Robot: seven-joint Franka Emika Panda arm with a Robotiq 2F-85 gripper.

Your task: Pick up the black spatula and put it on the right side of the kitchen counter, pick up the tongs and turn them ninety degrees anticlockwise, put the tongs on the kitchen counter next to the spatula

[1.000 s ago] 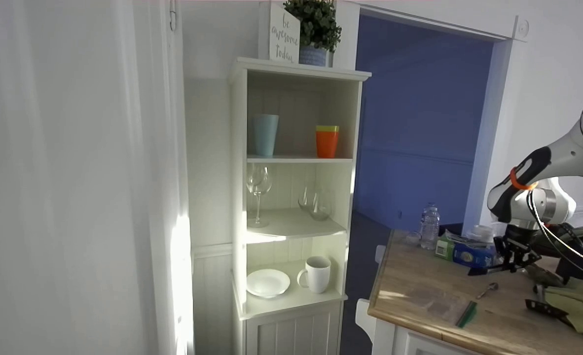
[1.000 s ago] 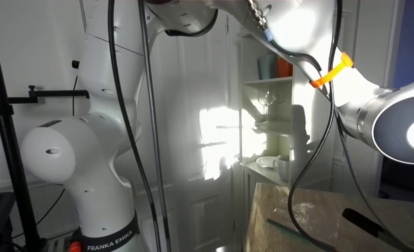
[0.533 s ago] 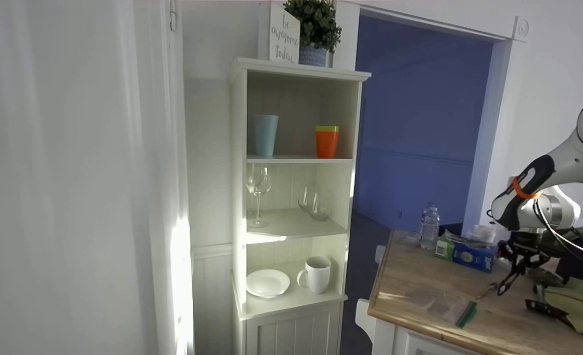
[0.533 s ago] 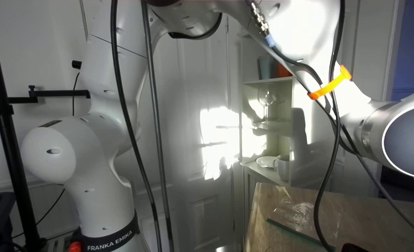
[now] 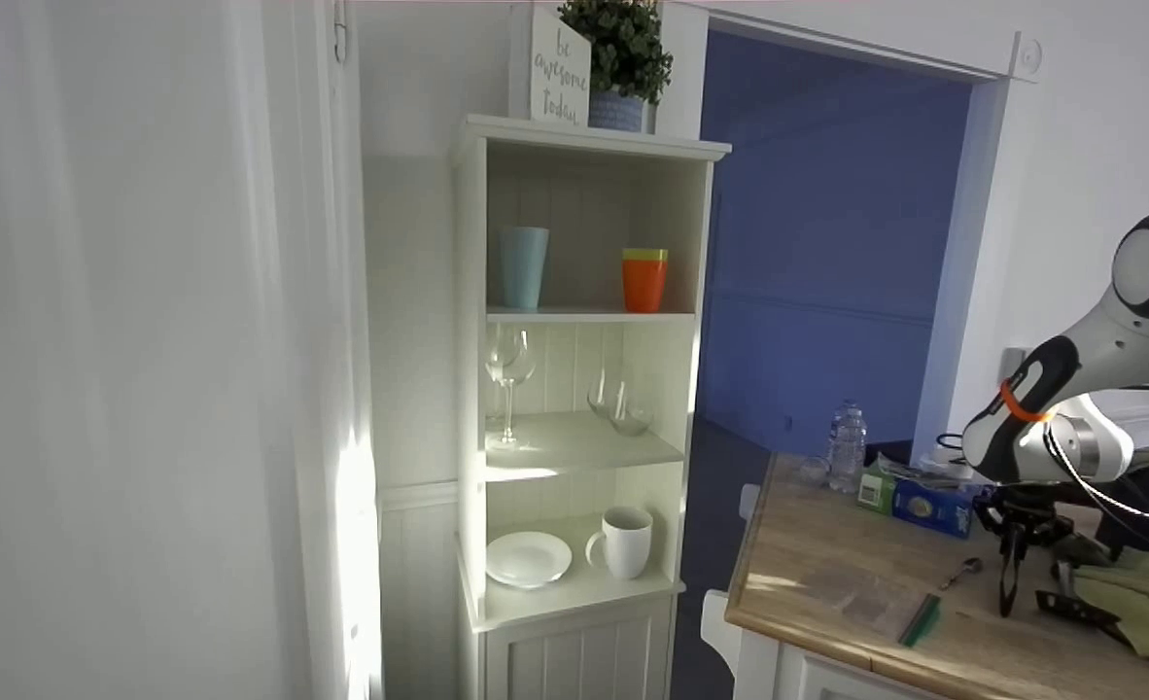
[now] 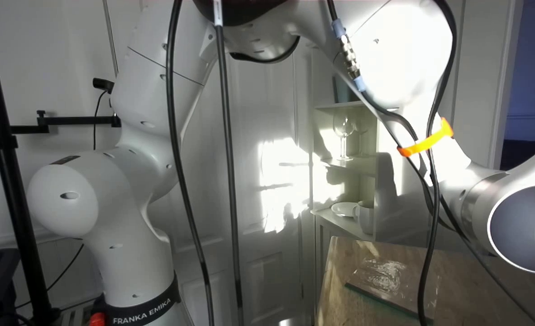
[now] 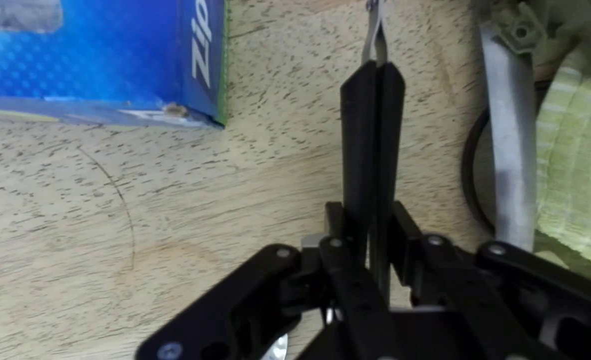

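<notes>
One blue box [image 7: 120, 55] with "Zip" on its end lies at 10 o'clock in the wrist view, on the pale wood of the kitchen counter [image 7: 200, 210]. Centre: the tongs [image 7: 359, 145] run up towards 12 o'clock, two black halves side by side and close together, grey metal past their upper ends. The gripper [image 7: 368, 215] has its fingers clamped on the tongs, one from either side. At 2 o'clock, a dark curved rim [image 7: 467, 165] and, just beside it, a grey strip [image 7: 510, 150]; between 2 and 3 o'clock, a pale green cloth [image 7: 575, 160].

Bearings in an exterior view, taken from the lower end of the tongs: at 10 o'clock, well apart, the white cabinet [image 5: 584, 316], bearing a blue cup [image 5: 524, 267], a white plate [image 5: 528, 559], a white mug [image 5: 627, 542] and an orange cup [image 5: 644, 284]; between 10 and 11, a clear bottle [image 5: 848, 452], upright; at 9, a clear bag [image 5: 861, 598], green along one edge, flat on the counter; the box again between 10 and 11; between 9 and 10, near, a spoon [image 5: 971, 564]. The tongs point to 6 o'clock below the gripper, over the counter; whether they touch it I cannot tell. Between 3 and 4, near, a black item [image 5: 1075, 609] with pale spots, too small to tell if it is the spatula. The arm [image 5: 1119, 345] with its orange band [image 5: 1025, 403] sits at 1 o'clock, the cloth at 3
</notes>
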